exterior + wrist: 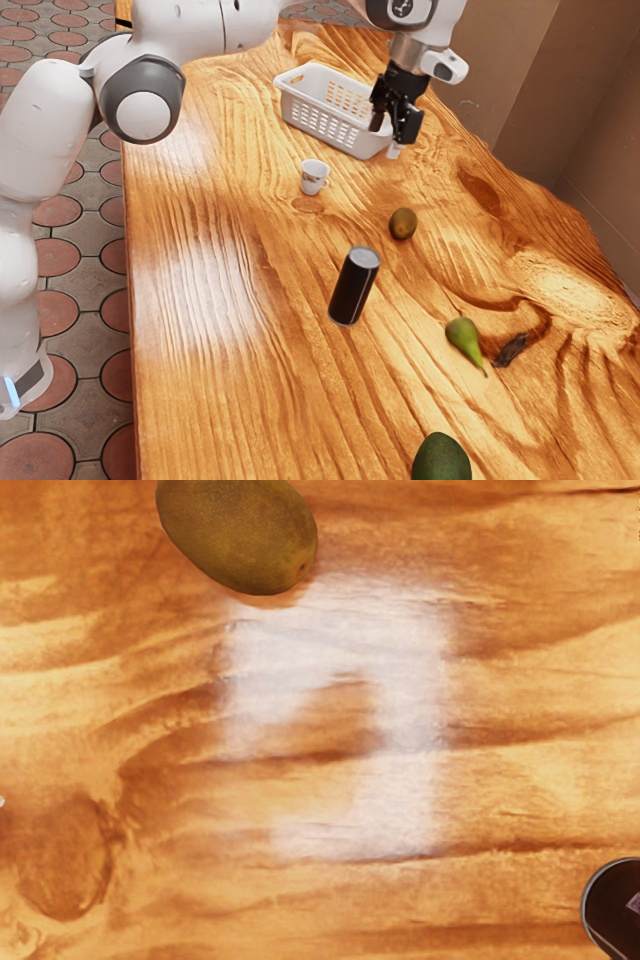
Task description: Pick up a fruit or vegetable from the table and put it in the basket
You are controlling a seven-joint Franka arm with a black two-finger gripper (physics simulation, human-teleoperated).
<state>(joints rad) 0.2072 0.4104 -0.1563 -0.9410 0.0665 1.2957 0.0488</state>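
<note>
See closest, at the exterior view's lower edge, a dark green avocado (441, 461), partly cut off by the frame. Come next to a green pear (463, 338), lying on the wooden table (220, 350) with its narrow end toward the near side and the exterior view's right. Find a shrivelled dark brown thing (511, 349) just beside it, too small to name. Meet a black can (354, 288) a little farther back, standing upright with its grey lid up, toward the exterior view's left from the pear.

Move on to a brown-green oval fruit (403, 223), resting on the table beyond the can, apart from its neighbours. Look down from the wrist view on this same fruit and on part of the can's rim, with bare wood grain between.

Reach then a small white cup (312, 174), upright, patterned, its handle toward the exterior view's right, beside a dark knot in the wood (309, 205).

Hold the jaws (393, 132) apart and pointing down, high above the table, with no fruit between them. Cover with them, in the exterior view, part of the end of a white slotted basket (319, 119), upright on the table behind the cup. Make out, last and farthest, plain brown walls (530, 60) past the table's edge.
</note>
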